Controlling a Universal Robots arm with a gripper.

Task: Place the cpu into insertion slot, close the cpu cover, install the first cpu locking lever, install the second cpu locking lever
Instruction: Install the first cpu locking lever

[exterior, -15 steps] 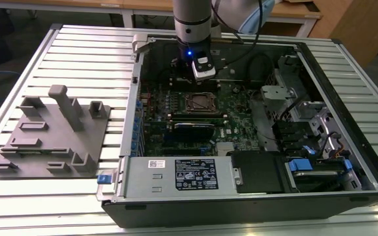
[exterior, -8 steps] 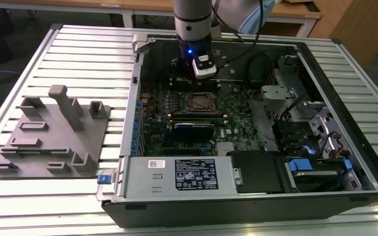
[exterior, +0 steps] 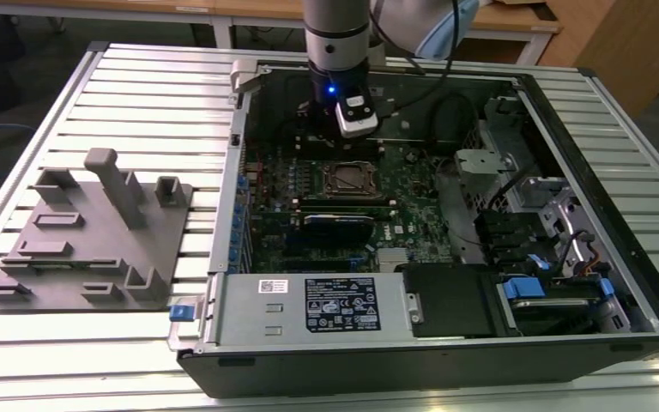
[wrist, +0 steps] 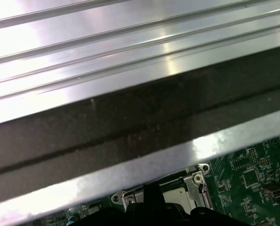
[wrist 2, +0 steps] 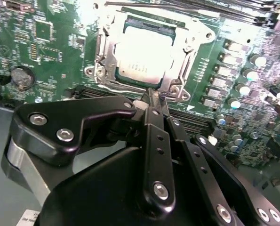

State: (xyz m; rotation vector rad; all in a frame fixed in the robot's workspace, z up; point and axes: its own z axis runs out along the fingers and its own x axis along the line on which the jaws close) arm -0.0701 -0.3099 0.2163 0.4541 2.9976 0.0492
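The cpu (wrist 2: 142,54) lies flat in the insertion slot (exterior: 350,178), its silver-grey top showing through the window of the cpu cover (wrist 2: 107,52). The cover's metal frame lies down around the chip. A thin metal lever rod (wrist 2: 168,9) runs along the far side of the socket. My gripper (wrist 2: 155,100) hangs just above the board by one corner of the socket, its black fingers (wrist 2: 151,122) pressed together with nothing between them. In the exterior view the gripper (exterior: 356,129) hovers inside the open case, just behind the socket. The first wrist view catches the socket's edge (wrist: 177,188).
The green board (wrist 2: 45,56) carries long black memory slots (wrist 2: 210,14), a coin battery (wrist 2: 22,75) and capacitors (wrist 2: 245,89). The case wall (wrist: 130,122), the power supply (exterior: 306,305) and drive bays (exterior: 535,232) ring the board. A grey fixture block (exterior: 89,232) stands at the exterior view's left.
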